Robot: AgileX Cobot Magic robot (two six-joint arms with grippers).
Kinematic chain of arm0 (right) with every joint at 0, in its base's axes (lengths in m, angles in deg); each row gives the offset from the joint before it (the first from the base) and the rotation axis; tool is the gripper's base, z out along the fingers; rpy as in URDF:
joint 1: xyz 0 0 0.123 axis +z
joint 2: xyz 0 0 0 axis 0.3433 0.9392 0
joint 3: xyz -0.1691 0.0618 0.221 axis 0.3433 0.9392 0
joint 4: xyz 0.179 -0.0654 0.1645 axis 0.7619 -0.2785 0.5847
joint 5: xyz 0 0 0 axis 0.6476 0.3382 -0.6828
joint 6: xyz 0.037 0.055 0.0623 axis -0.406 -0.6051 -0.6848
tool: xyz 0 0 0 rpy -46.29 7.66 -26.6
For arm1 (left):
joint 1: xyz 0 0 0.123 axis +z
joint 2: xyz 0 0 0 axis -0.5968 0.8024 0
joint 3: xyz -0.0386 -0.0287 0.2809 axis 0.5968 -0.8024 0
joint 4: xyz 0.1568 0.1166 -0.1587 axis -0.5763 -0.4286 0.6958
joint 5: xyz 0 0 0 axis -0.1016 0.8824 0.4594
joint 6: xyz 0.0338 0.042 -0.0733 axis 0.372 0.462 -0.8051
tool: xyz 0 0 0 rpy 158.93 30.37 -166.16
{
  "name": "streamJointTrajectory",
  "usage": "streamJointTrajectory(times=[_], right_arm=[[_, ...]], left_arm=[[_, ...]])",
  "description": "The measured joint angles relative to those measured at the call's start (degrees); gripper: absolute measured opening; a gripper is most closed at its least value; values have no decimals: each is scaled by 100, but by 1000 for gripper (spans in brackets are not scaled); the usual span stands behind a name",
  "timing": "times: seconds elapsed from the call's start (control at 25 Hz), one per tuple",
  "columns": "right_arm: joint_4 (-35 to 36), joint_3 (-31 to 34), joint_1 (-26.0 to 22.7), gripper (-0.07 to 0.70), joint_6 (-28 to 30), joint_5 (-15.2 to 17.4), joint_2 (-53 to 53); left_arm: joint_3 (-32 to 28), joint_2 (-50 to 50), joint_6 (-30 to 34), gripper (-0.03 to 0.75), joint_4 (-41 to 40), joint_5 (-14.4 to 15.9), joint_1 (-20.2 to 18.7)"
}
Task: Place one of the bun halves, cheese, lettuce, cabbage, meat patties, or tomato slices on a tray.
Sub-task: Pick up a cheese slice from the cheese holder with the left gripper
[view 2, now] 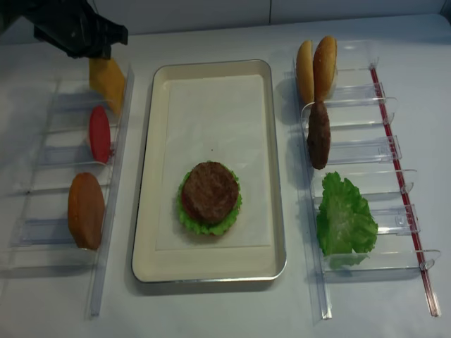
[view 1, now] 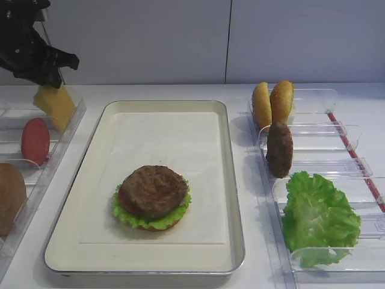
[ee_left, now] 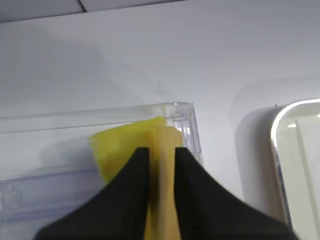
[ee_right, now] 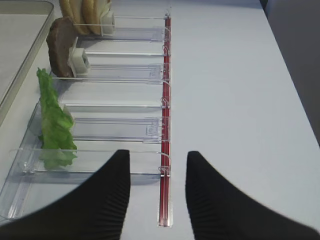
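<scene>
Left hand (ee_left: 161, 165) pinching cheese (ee_left: 125, 145) by its top edge (floppy slice); could slip or snag the rack (ee_left: 100, 120). Right hand (ee_right: 157, 185) spread.

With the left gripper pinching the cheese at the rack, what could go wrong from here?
1. The left gripper holds the cheese by its top edge only; the slice hangs tilted and might slip or fold in transit.
2. The cheese hangs beside the clear rack wall; moving sideways too low could snag it.
3. The meat patty already tops a stack of lettuce on the tray; an off-centre drop might leave the cheese overhanging.
</scene>
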Motion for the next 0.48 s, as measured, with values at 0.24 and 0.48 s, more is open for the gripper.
streamJointTrajectory(times=[0.24, 0.48], right_arm=[[0, 0, 0, 302, 0, 0, 0], [0, 0, 0, 301, 0, 0, 0]], left_arm=[[4, 0, 0, 2, 12, 0, 0], [4, -436, 0, 1, 25, -9, 0]])
